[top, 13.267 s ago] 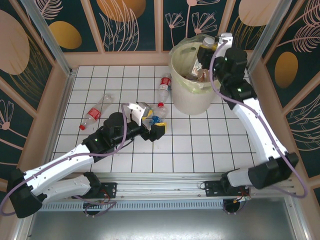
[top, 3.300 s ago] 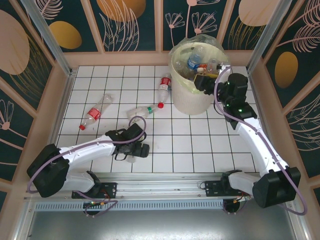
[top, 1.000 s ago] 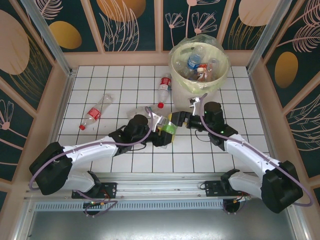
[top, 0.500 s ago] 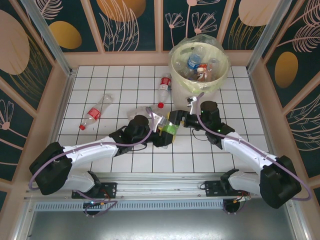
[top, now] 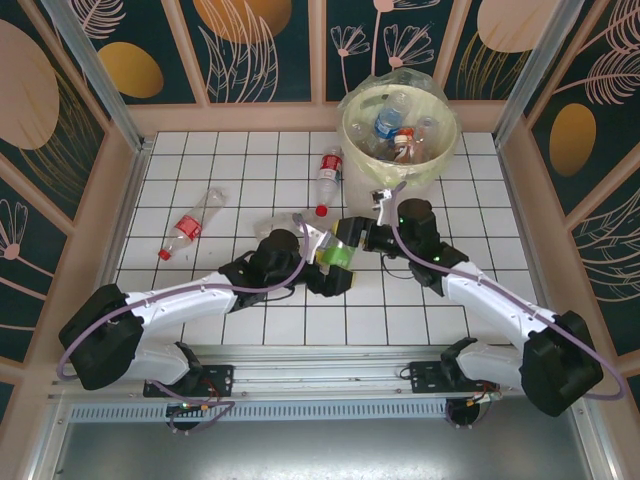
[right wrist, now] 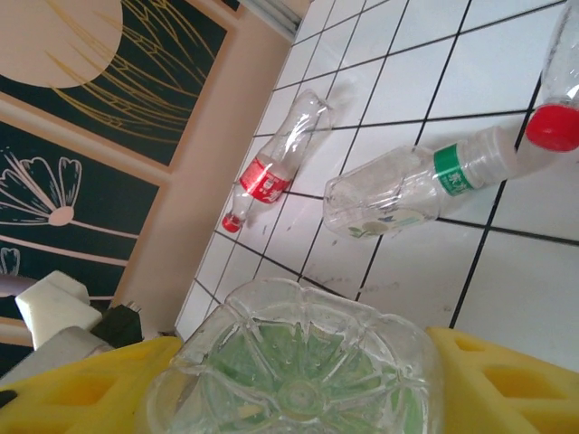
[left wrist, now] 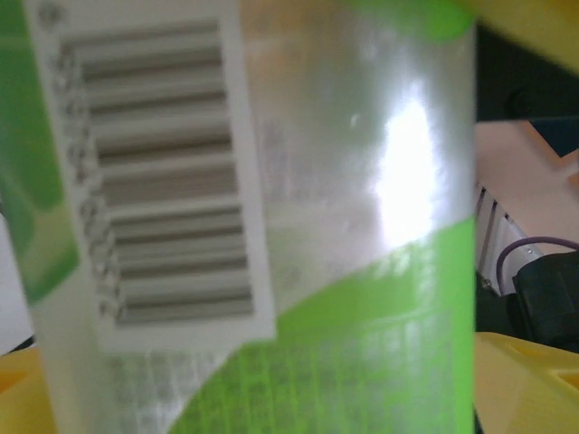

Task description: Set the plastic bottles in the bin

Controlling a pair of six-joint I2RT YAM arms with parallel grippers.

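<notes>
No legible txt; just a barcode (left wrist: 167,181) on the green-label bottle (left wrist: 362,271), no digits readable

L arm (top: 180,297): elbow down at bottom-left, forearm reaching right toward centre, wrist raised. L claw (top: 330,268) open around the green-label bottle (top: 337,254) – yellow fingers (left wrist: 529,380) at its sides in the wrist cam. R arm (top: 490,300): elbow at bottom-right, forearm slanting up-left, wrist level. R claw (top: 352,237) points left, nose-to-nose w/ the L claw. R fingers (right wrist: 493,380) flank the bottle's base closely – can't tell if they grip.
</notes>
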